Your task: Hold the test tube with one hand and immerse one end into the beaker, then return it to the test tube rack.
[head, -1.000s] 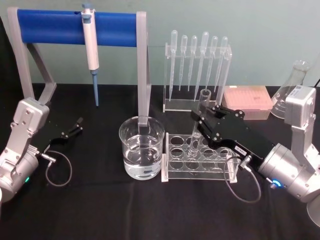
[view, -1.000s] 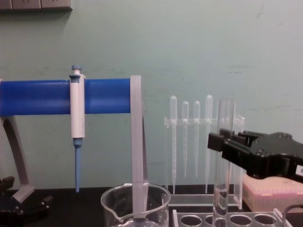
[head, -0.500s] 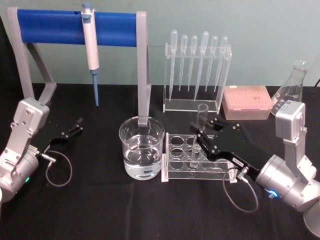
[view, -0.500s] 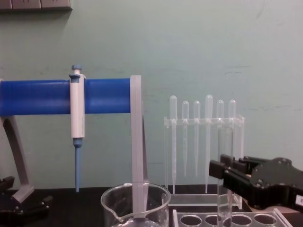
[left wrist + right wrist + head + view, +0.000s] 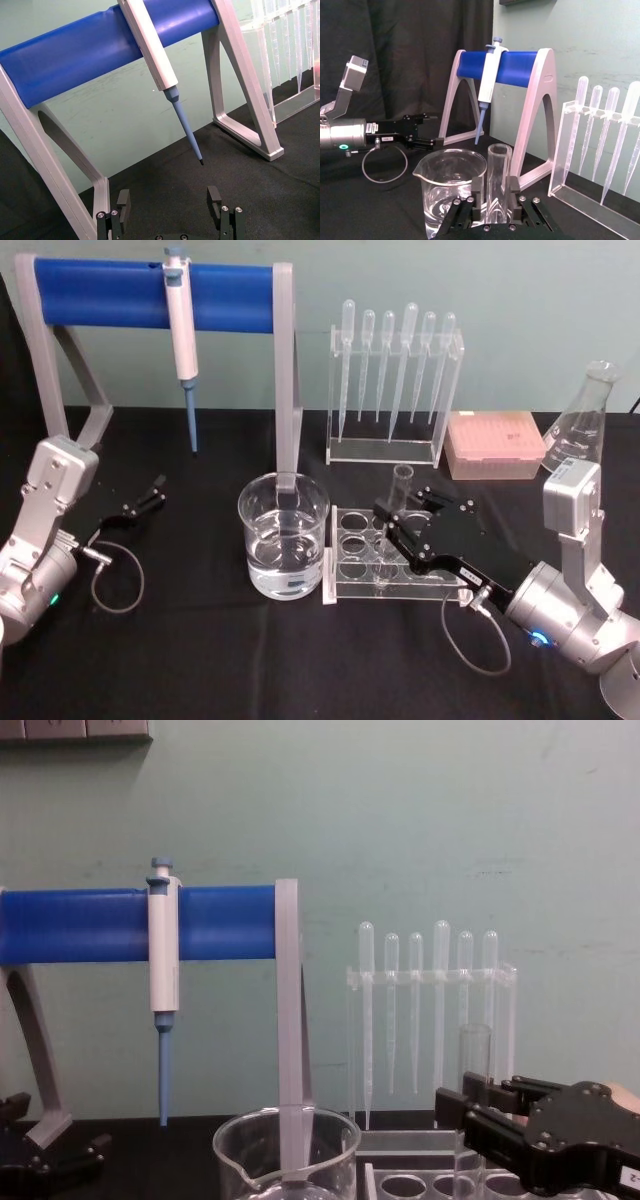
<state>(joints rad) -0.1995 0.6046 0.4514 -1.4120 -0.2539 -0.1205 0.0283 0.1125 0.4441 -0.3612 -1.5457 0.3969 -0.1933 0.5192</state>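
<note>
Clear glass is what I am letting go of: my right pincer (image 5: 393, 523) is opening around the test tube (image 5: 396, 508), which stands upright with its rounded end down in a hole of the acrylic rack (image 5: 345, 550), just right of the beaker (image 5: 283, 535) of water, so I judge the dip is done and this is the return. I open my fingers around it below the open rim so the tube stays vertical and seats straight in the rack. My left pincer (image 5: 143, 498) is parked on the bench (image 5: 200, 660) at far left, fingers spread and empty, well clear of the glassware.
</note>
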